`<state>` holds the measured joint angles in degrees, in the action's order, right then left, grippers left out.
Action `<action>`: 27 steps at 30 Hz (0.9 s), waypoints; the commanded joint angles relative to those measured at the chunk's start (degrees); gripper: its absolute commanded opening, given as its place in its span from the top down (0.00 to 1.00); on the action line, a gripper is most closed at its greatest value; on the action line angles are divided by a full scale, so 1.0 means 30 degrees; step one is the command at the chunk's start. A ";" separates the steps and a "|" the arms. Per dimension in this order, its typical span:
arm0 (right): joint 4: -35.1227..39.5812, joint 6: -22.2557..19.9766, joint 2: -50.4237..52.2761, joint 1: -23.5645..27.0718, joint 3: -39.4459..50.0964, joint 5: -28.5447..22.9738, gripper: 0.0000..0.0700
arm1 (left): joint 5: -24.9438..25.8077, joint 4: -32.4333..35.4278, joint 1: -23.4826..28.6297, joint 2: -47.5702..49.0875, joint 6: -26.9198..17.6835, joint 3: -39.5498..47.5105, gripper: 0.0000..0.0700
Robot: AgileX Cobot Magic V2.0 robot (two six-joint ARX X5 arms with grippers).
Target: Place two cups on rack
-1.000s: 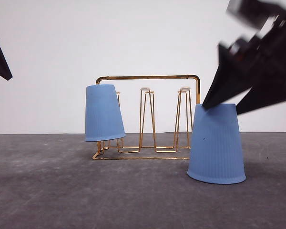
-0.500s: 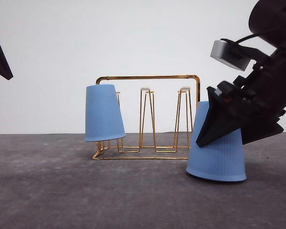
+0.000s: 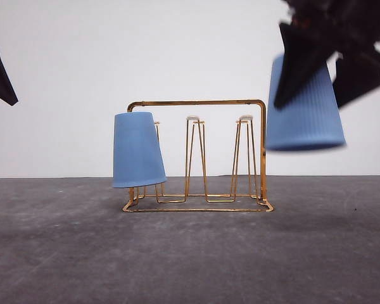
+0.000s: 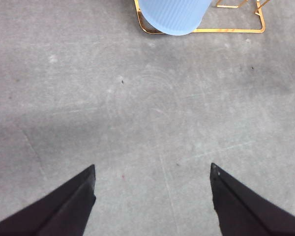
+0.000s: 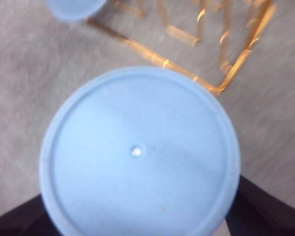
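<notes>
You see one blue cup [image 3: 137, 150] sitting upside down on the gold rack's [image 3: 196, 155] left peg. The other cup [image 3: 307, 107] hangs upside down, high beside the rack's right end.

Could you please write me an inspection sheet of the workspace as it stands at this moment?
Surface: grey table, matte, with faint scuffs and specks.
Rack: gold wire rack stands upright on the table; its middle and right pegs are bare.
First cup: blue cup sits upside down and slightly tilted on the rack's left peg.
Second cup: second cup is off the table, upside down, beside the rack's right end and higher than the pegs.
Clutter: nothing seen.
Right gripper: right gripper is shut on the second cup.
Left gripper: left gripper is open over bare table, holding nothing.
Cables: nothing seen.
Surroundings: plain white wall behind the table.
</notes>
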<state>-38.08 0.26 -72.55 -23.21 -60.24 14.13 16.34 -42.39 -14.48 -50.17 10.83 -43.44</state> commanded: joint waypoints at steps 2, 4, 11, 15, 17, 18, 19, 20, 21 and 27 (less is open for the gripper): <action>0.0562 -0.0027 -0.0139 -0.0129 -0.1306 -0.0444 0.57 | 0.0000 0.0164 -0.0036 -0.0109 0.0145 -0.0197 0.39; 0.1613 -0.0036 -0.0149 -0.0135 -0.1664 -0.0787 0.57 | 0.0000 0.0217 -0.0036 -0.0109 0.0138 -0.0197 0.39; 0.5210 -0.0118 -0.0706 -0.0201 -0.1743 -0.1364 0.57 | 0.0000 0.0568 -0.0036 -0.0109 0.0146 -0.0197 0.39; 0.6358 -0.0449 -0.1748 -0.0201 -0.1743 -0.1365 0.57 | 0.0000 0.0561 -0.0036 -0.0109 0.0146 -0.0197 0.39; 0.6794 -0.0535 -0.2362 -0.0201 -0.1743 -0.1364 0.57 | 0.0000 0.0561 -0.0036 -0.0109 0.0153 -0.0197 0.39; 0.7052 -0.0614 -0.2773 -0.0201 -0.1743 -0.1364 0.57 | 0.0000 0.0561 -0.0036 -0.0109 0.0154 -0.0197 0.39; 0.7313 -0.0661 -0.3147 -0.0201 -0.1743 -0.1371 0.57 | 0.0000 0.0561 -0.0036 -0.0109 0.0165 -0.0197 0.39; 0.7573 -0.0713 -0.3589 -0.0201 -0.1743 -0.1370 0.57 | 0.0000 0.0561 -0.0036 -0.0109 0.0191 -0.0197 0.39; 0.7809 -0.0733 -0.4000 -0.0201 -0.1743 -0.1364 0.57 | 0.0000 0.0561 -0.0036 -0.0109 0.0210 -0.0197 0.39; 0.8668 -0.0733 -0.6408 -0.0201 -0.1743 -0.1370 0.56 | -0.0007 0.0568 -0.0036 -0.0109 0.0204 -0.0197 0.39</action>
<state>-12.92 -1.44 -90.69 -23.46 -64.66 10.24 16.34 -41.08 -14.48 -50.17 11.30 -43.44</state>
